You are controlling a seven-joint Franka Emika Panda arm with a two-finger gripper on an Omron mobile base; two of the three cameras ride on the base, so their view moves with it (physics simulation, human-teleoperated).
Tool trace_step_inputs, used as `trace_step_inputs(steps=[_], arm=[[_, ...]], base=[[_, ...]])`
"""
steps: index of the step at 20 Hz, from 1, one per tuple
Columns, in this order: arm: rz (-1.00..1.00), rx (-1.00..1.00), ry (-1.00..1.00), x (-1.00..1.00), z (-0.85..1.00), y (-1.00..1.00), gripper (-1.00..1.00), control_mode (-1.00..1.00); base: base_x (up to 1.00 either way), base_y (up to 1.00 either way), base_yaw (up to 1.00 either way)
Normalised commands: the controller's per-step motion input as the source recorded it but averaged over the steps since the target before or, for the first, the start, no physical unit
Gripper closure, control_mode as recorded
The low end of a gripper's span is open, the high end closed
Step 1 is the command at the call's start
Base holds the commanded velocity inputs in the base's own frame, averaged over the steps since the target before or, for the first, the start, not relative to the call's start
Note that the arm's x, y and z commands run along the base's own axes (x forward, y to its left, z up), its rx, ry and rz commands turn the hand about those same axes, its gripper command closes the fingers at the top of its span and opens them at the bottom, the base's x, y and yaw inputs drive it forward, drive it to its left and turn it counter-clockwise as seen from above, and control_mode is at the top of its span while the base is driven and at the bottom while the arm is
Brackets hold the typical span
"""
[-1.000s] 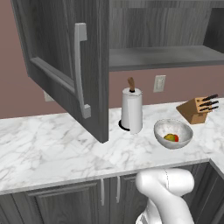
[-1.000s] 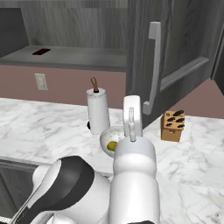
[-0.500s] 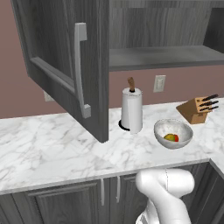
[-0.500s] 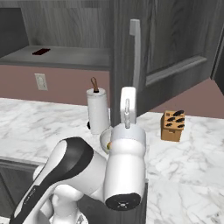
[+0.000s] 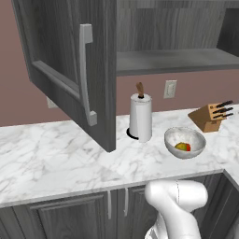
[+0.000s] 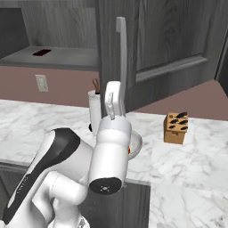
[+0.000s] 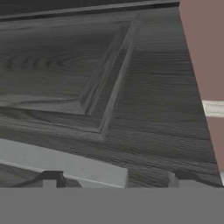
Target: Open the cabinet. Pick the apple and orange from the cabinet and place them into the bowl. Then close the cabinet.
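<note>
With both fruits apparently resting in the bowl (image 5: 185, 142), most of the task looks done: picking and placing finished, closing left. Shallow speckled bowl on the marble counter (image 5: 56, 158), just right of the white paper-towel roll (image 5: 140, 117), holding something yellow-orange and something red; too small to name each fruit for certain. Wooden knife block (image 5: 210, 116) further right, well apart from the bowl.

Above the counter, dark grey wood-grain cabinet (image 5: 172, 32) standing open, its shelf bare of fruit where visible, apart from a small dark flat item (image 6: 42, 52) seen on the shelf from the right base view. Left cabinet door (image 5: 56, 65) swung out over the counter, long silver bar handle (image 5: 86, 74) running down its front.

From the hand view, gripper (image 7: 113, 178) close against the recessed door panel, fingertips (image 7: 51, 177) spread wide on either side of the silver handle's end, gripping nothing. Whether the pads touch the bar cannot be told.

Judged remaining: pushing the door shut.
</note>
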Motion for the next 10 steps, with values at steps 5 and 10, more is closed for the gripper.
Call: trace_step_inputs(steps=[5,10], arm=[[0.03,0.07,-0.01,0.87,0.05,0.04,-1.0,-1.0],[0.03,0.04,0.02,0.65,0.24,0.0,-1.0,-1.0]], base=[[0.0,0.0,0.0],[0.0,0.0,0.0]])
